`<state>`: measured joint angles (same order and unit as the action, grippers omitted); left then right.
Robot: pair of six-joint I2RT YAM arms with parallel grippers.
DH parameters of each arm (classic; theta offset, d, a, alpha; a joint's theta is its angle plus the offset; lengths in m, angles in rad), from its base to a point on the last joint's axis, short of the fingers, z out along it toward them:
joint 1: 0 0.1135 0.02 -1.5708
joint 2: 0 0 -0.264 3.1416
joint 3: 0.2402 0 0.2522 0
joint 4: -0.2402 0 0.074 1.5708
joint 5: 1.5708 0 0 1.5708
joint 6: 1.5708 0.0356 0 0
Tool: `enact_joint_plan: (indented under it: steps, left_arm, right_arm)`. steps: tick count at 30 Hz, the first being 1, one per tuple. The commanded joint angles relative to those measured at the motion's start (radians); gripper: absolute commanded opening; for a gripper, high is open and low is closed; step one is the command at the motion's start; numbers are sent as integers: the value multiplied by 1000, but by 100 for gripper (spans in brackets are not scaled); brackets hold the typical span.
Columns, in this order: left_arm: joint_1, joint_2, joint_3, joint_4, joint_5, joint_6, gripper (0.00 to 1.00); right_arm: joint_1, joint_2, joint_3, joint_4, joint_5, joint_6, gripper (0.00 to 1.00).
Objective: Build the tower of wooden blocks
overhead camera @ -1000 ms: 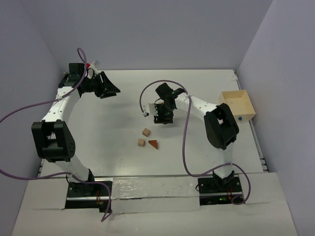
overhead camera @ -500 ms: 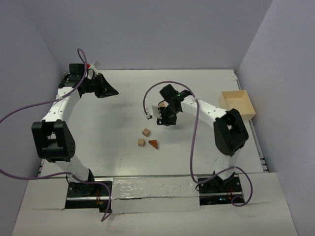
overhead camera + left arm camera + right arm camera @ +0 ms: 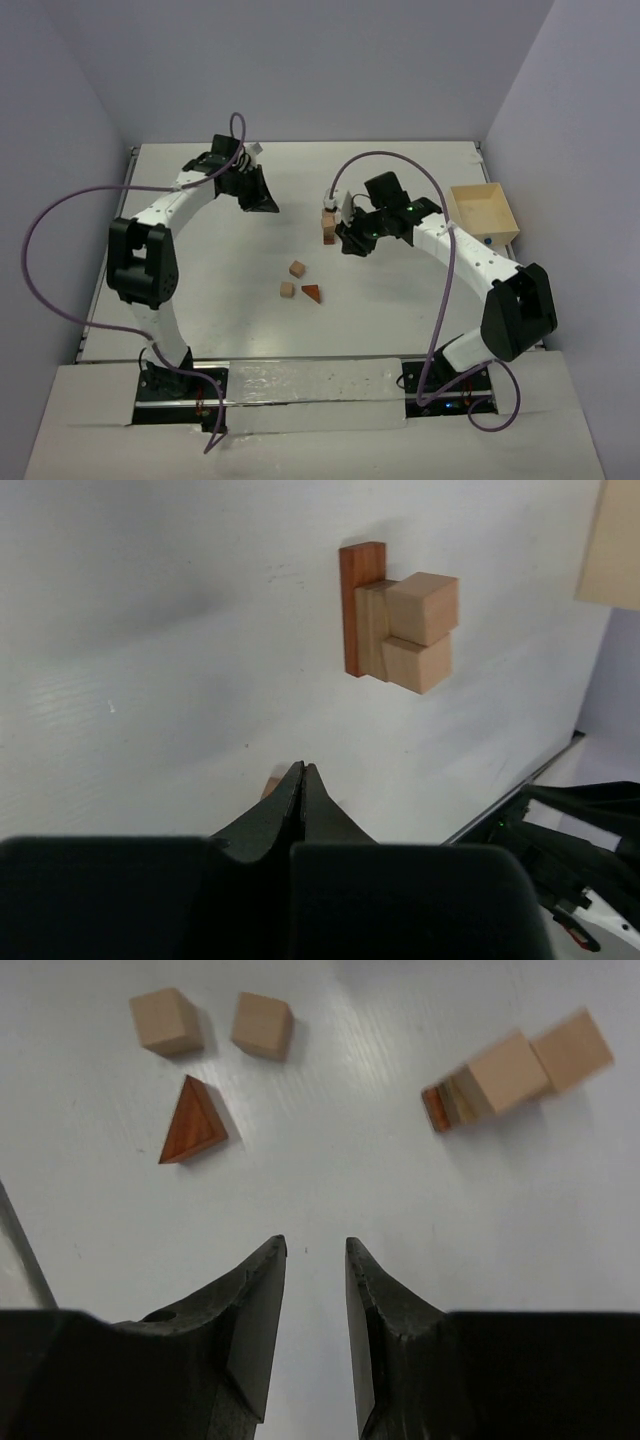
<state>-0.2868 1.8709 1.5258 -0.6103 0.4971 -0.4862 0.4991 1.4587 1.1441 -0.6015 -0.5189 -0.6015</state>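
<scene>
The tower (image 3: 327,222) stands mid-table, a short column with a reddish-brown piece at the bottom and tan cubes above. In the left wrist view the tower (image 3: 400,625) shows its top cubes slightly offset. Two loose tan cubes (image 3: 296,268) (image 3: 287,290) and a reddish-brown wedge (image 3: 312,292) lie nearer the front. My right gripper (image 3: 347,244) hovers just right of the tower, open and empty (image 3: 315,1245). In the right wrist view the cubes (image 3: 165,1020) (image 3: 262,1025), the wedge (image 3: 192,1120) and the blurred tower (image 3: 515,1070) lie ahead. My left gripper (image 3: 268,204) is shut (image 3: 302,770), left of the tower.
A pale wooden box (image 3: 482,212) with a blue dot sits at the table's right edge; its corner (image 3: 612,540) shows in the left wrist view. Purple cables arc over both arms. Walls close in the table at the back and sides.
My left arm has swung from the far left toward the centre, and its gripper has shut. My right gripper has pulled off the tower to the right, its jaws narrowing.
</scene>
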Motion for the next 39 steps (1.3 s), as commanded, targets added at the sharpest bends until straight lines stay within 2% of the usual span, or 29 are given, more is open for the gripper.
enact_joint_plan:
  steps: [1,6,9,16,17,22,25,39]
  left_arm:
    - [-49,103,120,-54,-102,-1,0]
    - [-95,205,225,-90,-80,9,0]
    - [-125,244,277,-103,-63,18,5]
    - [-166,290,304,-110,-75,28,12]
    - [-167,292,303,-111,-75,29,13]
    - [-175,290,288,-108,-75,38,31]
    - [-184,292,289,-109,-79,40,38]
    - [-204,330,313,-120,-72,40,43]
  right_arm:
    - [-101,-39,-67,244,-45,374,39]
    - [-176,20,-58,333,1,611,44]
    - [-200,59,-33,363,29,726,46]
    - [-210,157,26,378,108,846,49]
    - [-211,163,34,378,116,859,49]
    - [-213,209,85,360,166,884,52]
    - [-214,248,127,324,194,892,53]
    - [-229,312,173,286,235,916,58]
